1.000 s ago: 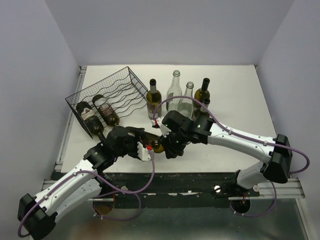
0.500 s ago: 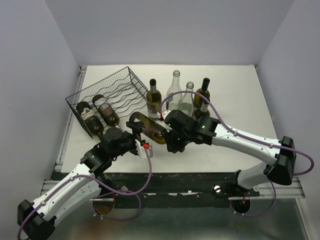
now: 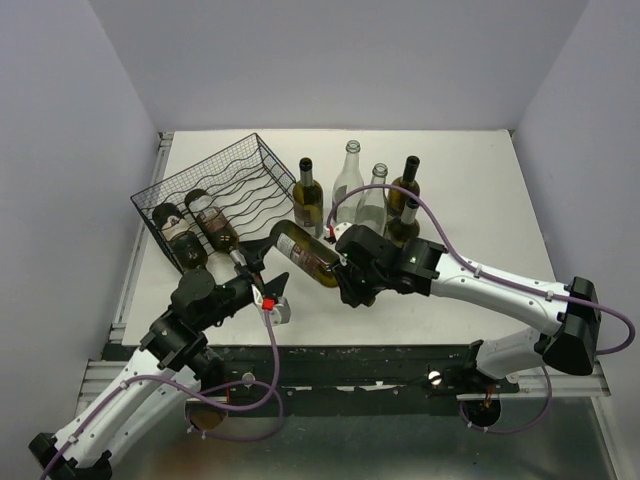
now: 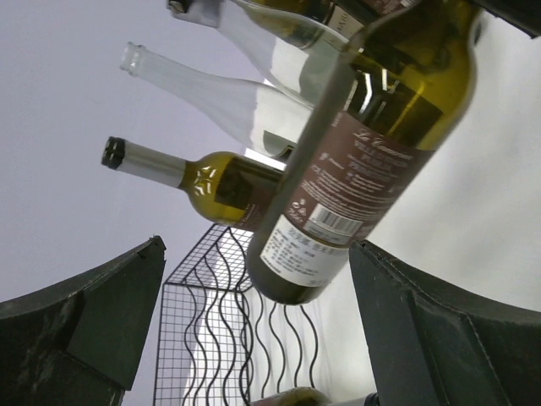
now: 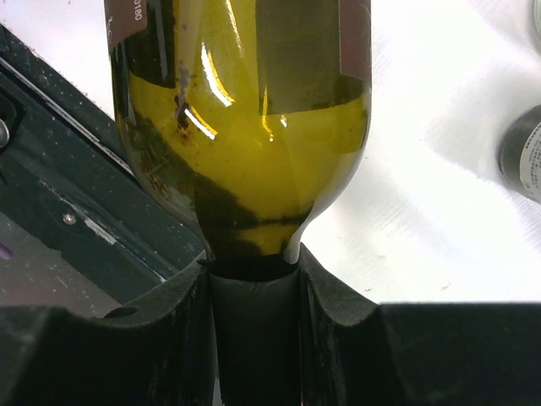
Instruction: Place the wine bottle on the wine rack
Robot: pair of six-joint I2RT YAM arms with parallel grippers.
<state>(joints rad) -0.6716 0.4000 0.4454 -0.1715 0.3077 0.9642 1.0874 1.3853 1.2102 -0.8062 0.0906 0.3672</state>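
Olive-green glass with a brown label marks the wine bottle [image 3: 305,254], which I hold by the neck in the right gripper [image 3: 346,272]. The right wrist view confirms its fingers are clamped on the dark neck just past the shoulder. The bottle lies tilted near the middle of the table [image 3: 470,190], base pointing far-left toward the wine rack [image 3: 240,165]. It is close to the rack's near-right corner but not in it, and it appears lifted off the surface. The left gripper [image 3: 264,278] stands wide open and empty, just near of the bottle's base. Two bottles [image 3: 215,226] occupy cradles at the rack's near-left end; five more [image 3: 347,182] stand upright to its right. I judge the task about half done: the bottle is grasped and aimed, while carrying it over, lining it up with a free cradle and letting go remain.
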